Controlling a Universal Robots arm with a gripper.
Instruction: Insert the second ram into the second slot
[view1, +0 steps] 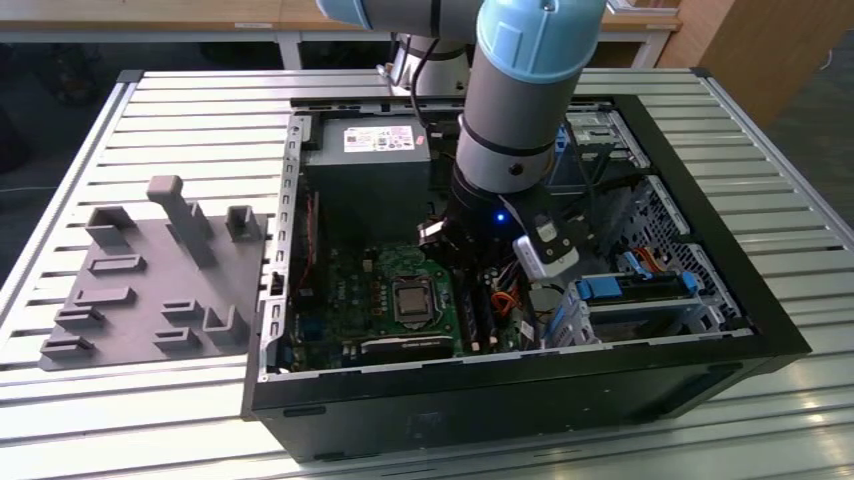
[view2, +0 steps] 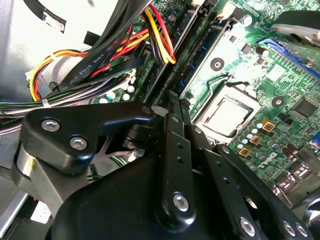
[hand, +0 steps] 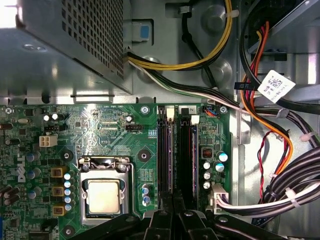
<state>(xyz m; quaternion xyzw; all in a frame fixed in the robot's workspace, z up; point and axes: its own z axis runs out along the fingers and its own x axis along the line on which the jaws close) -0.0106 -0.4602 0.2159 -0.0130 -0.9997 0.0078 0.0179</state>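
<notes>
Black pincer (hand: 172, 212), fingers drawn together, sits directly above the second ram (hand: 165, 150) seated in its motherboard (hand: 100, 125) slot.

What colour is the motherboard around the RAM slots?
Green: the motherboard around the black RAM slots shows best in the first wrist view.

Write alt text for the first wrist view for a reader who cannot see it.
The black gripper hangs close over the two long RAM slots on a green motherboard, its fingers closed together. Beside the slots sits the square metal CPU socket, with the perforated grey power supply and bundles of coloured cables beyond the board's edges.
</notes>
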